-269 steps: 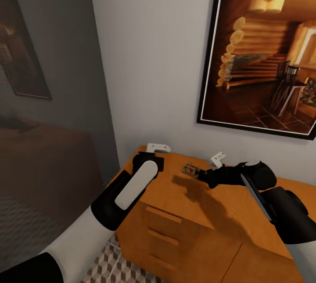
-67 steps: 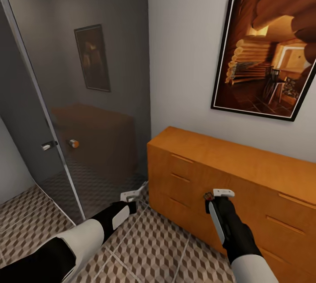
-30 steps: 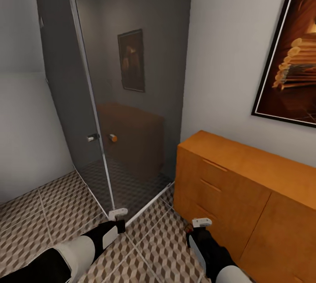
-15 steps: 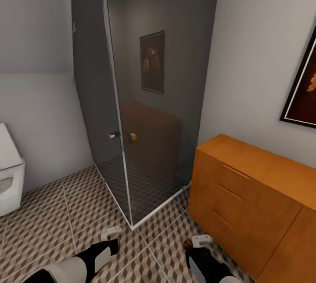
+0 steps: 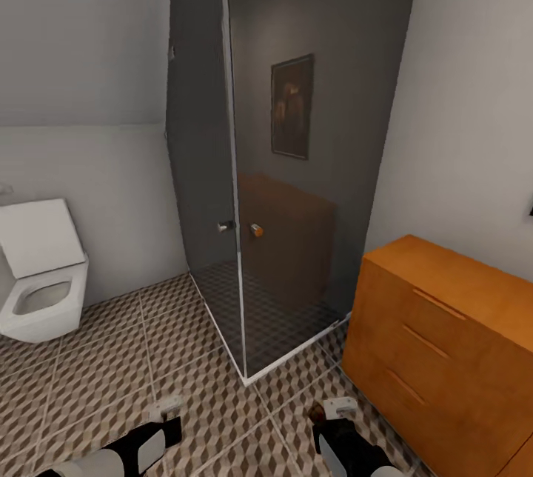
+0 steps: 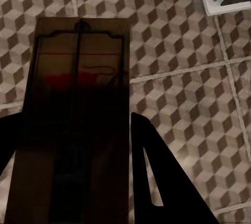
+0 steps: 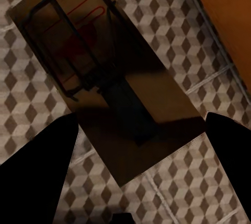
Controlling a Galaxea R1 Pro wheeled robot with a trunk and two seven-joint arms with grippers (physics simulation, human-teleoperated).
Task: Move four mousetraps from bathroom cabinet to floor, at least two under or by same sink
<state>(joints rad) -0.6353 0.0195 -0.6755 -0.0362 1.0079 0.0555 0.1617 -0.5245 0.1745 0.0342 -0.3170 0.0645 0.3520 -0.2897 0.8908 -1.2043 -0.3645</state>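
Mousetraps clamped one per pincer: one (image 6: 76, 130) in left pincer (image 5: 164, 418), another (image 7: 99, 72) in right pincer (image 5: 332, 412) (wire and red mark visible), both above bathroom floor (image 5: 96, 373). Cabinet (image 5: 444, 344) beside right arm, near glass shower (image 5: 296, 166); toilet (image 5: 41, 277) left.
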